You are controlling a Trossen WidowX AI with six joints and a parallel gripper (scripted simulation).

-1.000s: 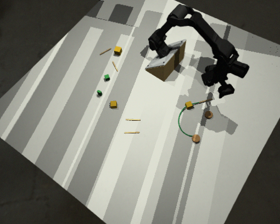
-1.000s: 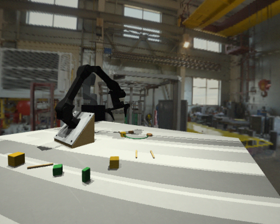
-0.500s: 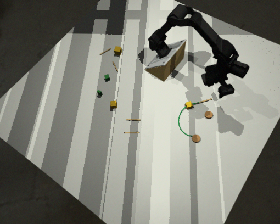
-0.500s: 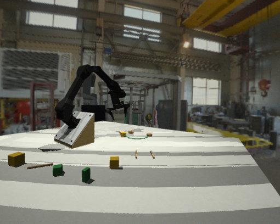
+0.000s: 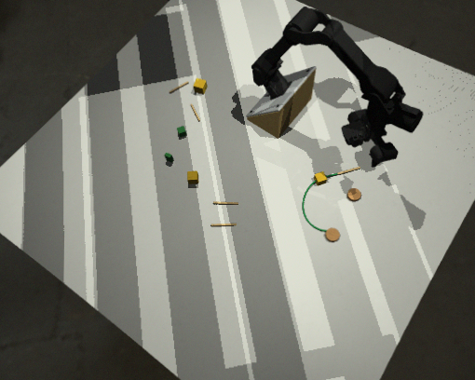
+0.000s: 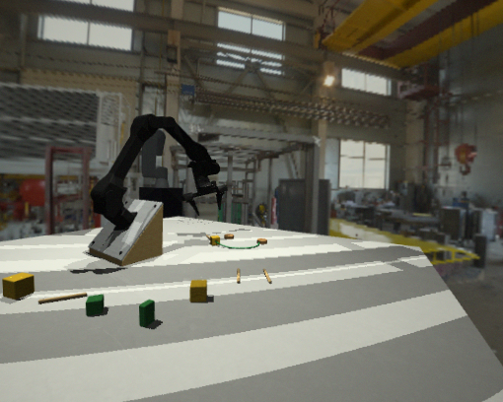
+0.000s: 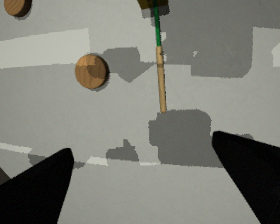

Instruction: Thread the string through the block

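Altogether, two round wooden buttons [image 5: 332, 235] [image 5: 354, 194] [image 6: 262, 241] [image 6: 229, 236] [image 7: 92, 71] [image 7: 18, 4].

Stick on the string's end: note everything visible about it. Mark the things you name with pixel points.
The stick [image 5: 348, 171] [image 7: 161, 80] is thin, straight, pale tan and looks wooden. It lies on the table, one end joined to the green string [image 5: 304, 202] [image 6: 237, 247] [image 7: 158, 27], the other free. The string reaches the yellow block [image 5: 320, 178] [image 6: 215, 240]. The open gripper [image 7: 144, 146] isn't touching the stick.
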